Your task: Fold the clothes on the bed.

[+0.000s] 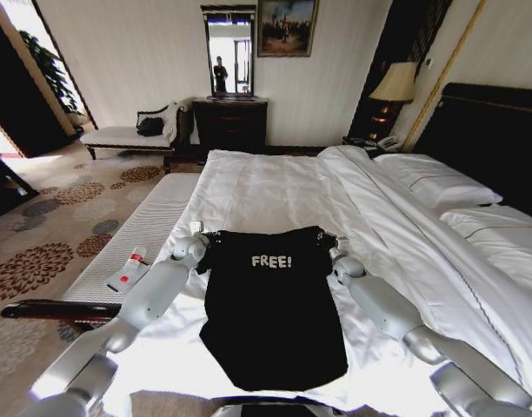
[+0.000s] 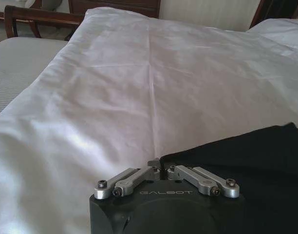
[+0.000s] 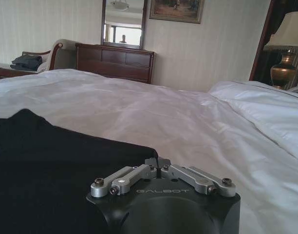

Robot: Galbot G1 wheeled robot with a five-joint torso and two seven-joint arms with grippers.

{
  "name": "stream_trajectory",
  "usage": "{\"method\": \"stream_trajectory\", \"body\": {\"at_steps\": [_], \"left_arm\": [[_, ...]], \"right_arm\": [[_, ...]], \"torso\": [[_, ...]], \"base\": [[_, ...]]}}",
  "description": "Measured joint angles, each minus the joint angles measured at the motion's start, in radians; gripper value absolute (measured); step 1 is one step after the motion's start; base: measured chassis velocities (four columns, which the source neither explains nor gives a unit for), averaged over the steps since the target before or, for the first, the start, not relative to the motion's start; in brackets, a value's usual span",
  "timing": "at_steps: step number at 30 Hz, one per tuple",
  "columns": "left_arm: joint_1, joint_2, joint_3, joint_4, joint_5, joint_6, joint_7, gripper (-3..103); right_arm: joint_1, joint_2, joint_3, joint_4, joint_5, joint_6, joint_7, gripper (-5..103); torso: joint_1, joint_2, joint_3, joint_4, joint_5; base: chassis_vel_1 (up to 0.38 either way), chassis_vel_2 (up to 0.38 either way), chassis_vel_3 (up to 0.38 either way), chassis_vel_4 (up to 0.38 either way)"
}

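Lying flat on the white duvet of the bed (image 1: 275,187), near its foot edge: 1 black T-shirt (image 1: 270,317), "FREE!" lettering upward, both sleeves sticking out at the sides.

Left gripper (image 1: 199,250): at the shirt's left shoulder corner, fingers drawn together on a pinch of the black cloth; the left wrist view shows the shirt's corner (image 2: 236,151) meeting the closed fingertips (image 2: 161,168).

Right gripper (image 1: 334,252): at the opposite shoulder corner, fingers likewise closed on the shirt edge, seen in the right wrist view (image 3: 158,163) with black cloth (image 3: 51,161) spread beside it.

Surroundings: 1 narrow white-cushioned bench (image 1: 140,239) just beside the bed's left side, carrying 1 small red-and-white item (image 1: 129,269); 2 white pillows (image 1: 440,187) against the dark headboard (image 1: 492,139); 1 dark dresser (image 1: 230,124) with mirror (image 1: 229,50) at the far wall; 1 chaise (image 1: 131,135) beside it; 1 table lamp (image 1: 393,87). Nothing lies on the shirt or between the 2 grippers.
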Motion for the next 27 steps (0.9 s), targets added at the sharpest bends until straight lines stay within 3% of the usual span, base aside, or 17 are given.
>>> {"method": "stream_trajectory", "body": {"at_steps": [10,20,22,23,24,26,27], "left_arm": [[-0.007,-0.074,-0.021,0.135,0.085,-0.044,0.04,2],[-0.025,-0.096,-0.01,0.169,0.105,-0.067,0.049,0],[-0.025,-0.091,-0.005,0.161,0.103,-0.076,0.049,4],[-0.022,-0.083,-0.001,0.145,0.1,-0.087,0.047,8],[-0.018,-0.076,0.002,0.134,0.095,-0.092,0.044,14],[-0.001,-0.048,0.003,0.093,0.066,-0.094,0.026,24],[-0.001,-0.048,0.003,0.093,0.066,-0.094,0.026,24]], "right_arm": [[0.018,0.032,-0.008,-0.073,-0.022,0.019,-0.007,0],[0.03,0.07,-0.022,-0.115,-0.041,0.035,-0.013,0],[0.03,0.071,-0.023,-0.112,-0.042,0.043,-0.017,-2],[0.029,0.069,-0.023,-0.105,-0.045,0.05,-0.021,8],[0.027,0.067,-0.023,-0.096,-0.046,0.052,-0.022,8],[0.013,0.049,-0.006,-0.062,-0.044,0.051,-0.018,19],[0.013,0.049,-0.006,-0.062,-0.044,0.051,-0.018,19]], "torso": [[0.0,0.0,0.0,0.0001,-0.0001],[0.0,0.0,0.0,0.0004,-0.0001],[0.0,0.0,0.0,0.0003,-0.0001],[0.0,0.0,0.0,0.0003,-0.0001],[0.0,0.0,0.0,0.0004,-0.0001],[0.0,0.0,0.0,0.0004,-0.0001],[0.0,0.0,0.0,0.0004,-0.0001]], "base": [[0.0,0.0,0.0,0.0],[0.0,0.0,0.0,0.0],[0.0,0.0,0.0,0.0],[0.0,0.0,0.0,0.0],[0.0,0.0,0.0,0.0],[0.0,0.0,0.0,0.0],[0.0,0.0,0.0,0.0]]}}
